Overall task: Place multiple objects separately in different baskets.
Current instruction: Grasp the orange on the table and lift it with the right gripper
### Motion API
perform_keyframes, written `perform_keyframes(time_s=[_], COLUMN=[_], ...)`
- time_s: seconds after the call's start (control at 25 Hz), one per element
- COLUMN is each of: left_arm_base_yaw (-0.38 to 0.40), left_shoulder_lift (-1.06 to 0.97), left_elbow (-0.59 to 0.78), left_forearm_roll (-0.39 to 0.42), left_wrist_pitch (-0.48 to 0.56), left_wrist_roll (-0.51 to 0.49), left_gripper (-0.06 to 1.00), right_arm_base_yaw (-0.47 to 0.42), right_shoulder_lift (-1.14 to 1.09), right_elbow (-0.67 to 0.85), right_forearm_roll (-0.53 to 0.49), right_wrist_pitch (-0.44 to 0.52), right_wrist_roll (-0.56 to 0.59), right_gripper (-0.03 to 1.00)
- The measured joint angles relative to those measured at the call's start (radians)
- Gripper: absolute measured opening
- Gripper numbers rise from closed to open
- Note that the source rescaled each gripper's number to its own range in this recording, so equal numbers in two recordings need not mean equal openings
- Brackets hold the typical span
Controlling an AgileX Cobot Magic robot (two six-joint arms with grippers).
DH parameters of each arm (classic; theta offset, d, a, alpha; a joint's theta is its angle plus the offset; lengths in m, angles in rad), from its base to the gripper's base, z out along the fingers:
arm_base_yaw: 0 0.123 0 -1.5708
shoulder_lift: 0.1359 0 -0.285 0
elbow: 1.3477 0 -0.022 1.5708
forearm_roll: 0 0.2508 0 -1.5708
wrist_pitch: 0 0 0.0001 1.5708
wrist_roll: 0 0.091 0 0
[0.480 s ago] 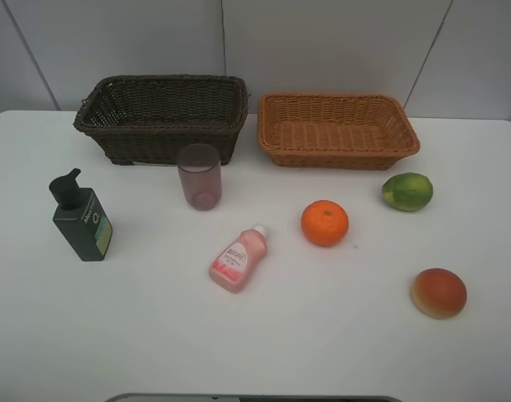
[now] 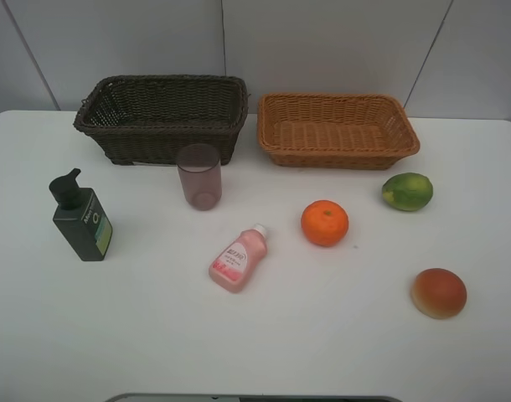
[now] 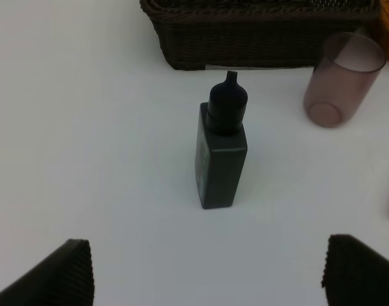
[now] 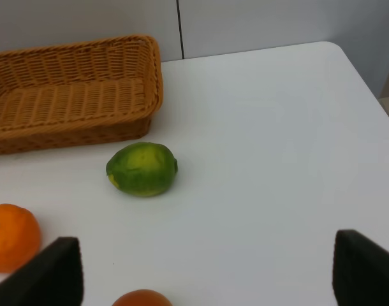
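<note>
Six objects sit on the desk unmoved from a moment ago, the dark basket and tan basket both empty, so sorting has not begun. The left gripper gapes empty before the pump bottle; the right gripper, likewise spread and empty, faces the green citrus.

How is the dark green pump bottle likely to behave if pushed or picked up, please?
The dark green pump bottle stands upright, tall on a narrow base, so a push near its pump head would probably tip it. Its flat sides look rigid and should suit a firm grip, though smooth plastic may slip. Being boxy, it likely won't roll.
</note>
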Motion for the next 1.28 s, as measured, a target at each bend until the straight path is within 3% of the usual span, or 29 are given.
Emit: perform_keyframes(time_s=[0.96,1.28], left_arm_base_yaw=[0.000,0.000], left_shoulder_lift=[0.000,0.000], left_elbow=[0.000,0.000], left_forearm_roll=[0.000,0.000], left_wrist_pitch=[0.000,0.000], left_wrist_roll=[0.000,0.000], left_gripper=[0.92,0.92], right_arm_base_yaw=[0.000,0.000], right_shoulder_lift=[0.007,0.267], right_elbow=[0.000,-0.153], right_forearm_roll=[0.000,0.000], right_wrist_pitch=[0.000,0.001], right_wrist_roll=[0.000,0.000], right_gripper=[0.60,0.60])
